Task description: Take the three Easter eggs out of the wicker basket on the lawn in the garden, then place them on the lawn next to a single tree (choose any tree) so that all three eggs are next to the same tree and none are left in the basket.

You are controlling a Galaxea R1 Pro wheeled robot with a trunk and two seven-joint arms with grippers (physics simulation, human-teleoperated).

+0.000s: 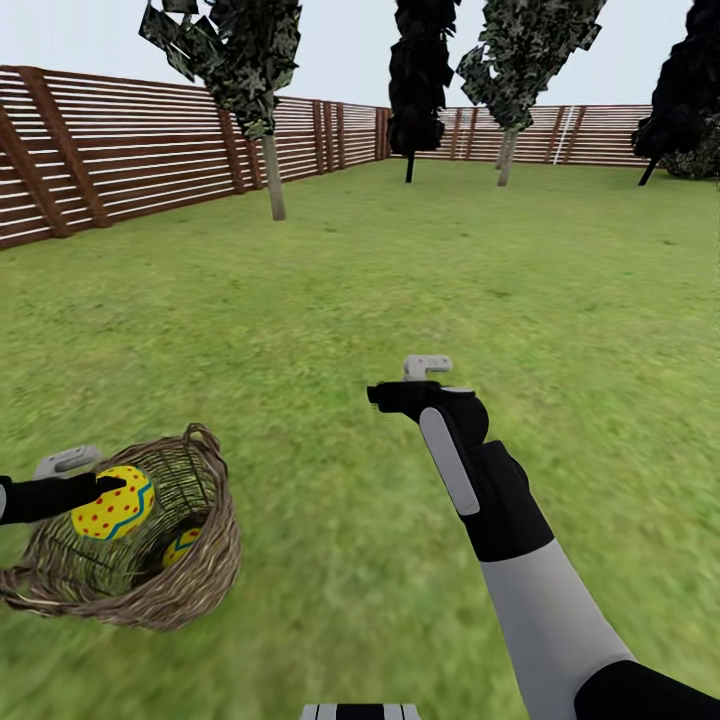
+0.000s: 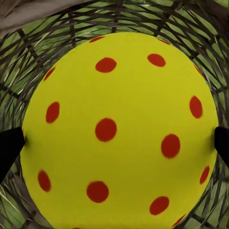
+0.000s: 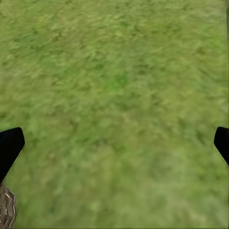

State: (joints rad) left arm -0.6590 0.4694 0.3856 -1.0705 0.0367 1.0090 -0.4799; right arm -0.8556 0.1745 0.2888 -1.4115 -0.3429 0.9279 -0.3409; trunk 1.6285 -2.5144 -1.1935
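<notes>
one easter egg (image 1: 113, 505), yellow with red dots and a blue zigzag band, sits at the mouth of the wicker basket (image 1: 190, 580), clasped by the left gripper (image 1: 105, 490). in the left wrist view that egg (image 2: 117, 131) looms large between the two dark fingertips (image 2: 9, 150), which press against its sides, with the basket's woven wall (image 2: 143, 19) curving behind it. a second egg (image 1: 180, 547) lies deeper inside the basket, mostly hidden by the wicker; a third cannot be made out. the basket rests on the lawn (image 1: 400, 280) at the lower left of the head view, tipped so its opening faces up and toward the robot's left arm, one loop handle (image 1: 203, 436) standing at the rim.

the right gripper (image 1: 400, 385) hangs above bare grass, well apart from the basket and holding nothing; in the right wrist view its fingertips (image 3: 9, 145) stand wide apart over the lawn (image 3: 114, 95), with a sliver of wicker (image 3: 5, 210) at the frame's edge.

farther off, a brown slatted fence (image 1: 130, 160) rings the garden, with a grey-trunked tree (image 1: 270, 170) near it, another pale-trunked tree (image 1: 508, 150) and dark conifers (image 1: 415, 90) toward the back.
</notes>
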